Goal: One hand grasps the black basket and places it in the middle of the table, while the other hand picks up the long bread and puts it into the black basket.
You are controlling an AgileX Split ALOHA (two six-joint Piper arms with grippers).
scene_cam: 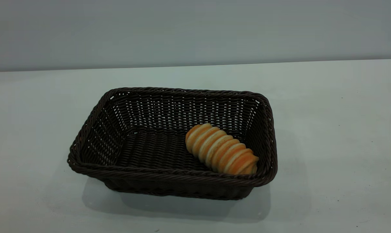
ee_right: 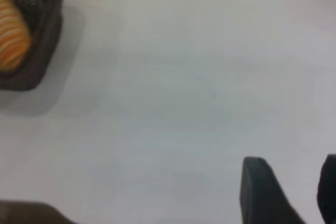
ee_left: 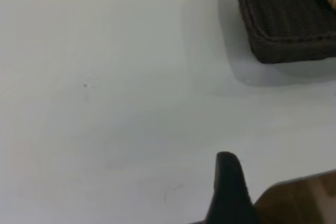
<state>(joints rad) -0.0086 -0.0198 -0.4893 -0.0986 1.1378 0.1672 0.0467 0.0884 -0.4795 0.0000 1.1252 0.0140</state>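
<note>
Bread, the long bread (scene_cam: 222, 149), lies inside the black basket (scene_cam: 98, 129) toward its right end, mid-bench. It looks light and soft (I'd pinch it across the ridges); the basket seems stiff, best taken by its braided rim. Right gripper (ee_right: 286, 195) hangs with fingers partly open, empty; left gripper (ee_left: 227, 187) shows one finger, spread or not I cannot tell. White bench (scene_cam: 328, 129), grey wall (scene_cam: 195, 29).

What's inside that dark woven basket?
One long bread lies inside the black basket, slanted toward its right side. The rest of the floor looks bare; the strip behind the near rim is hidden.
</note>
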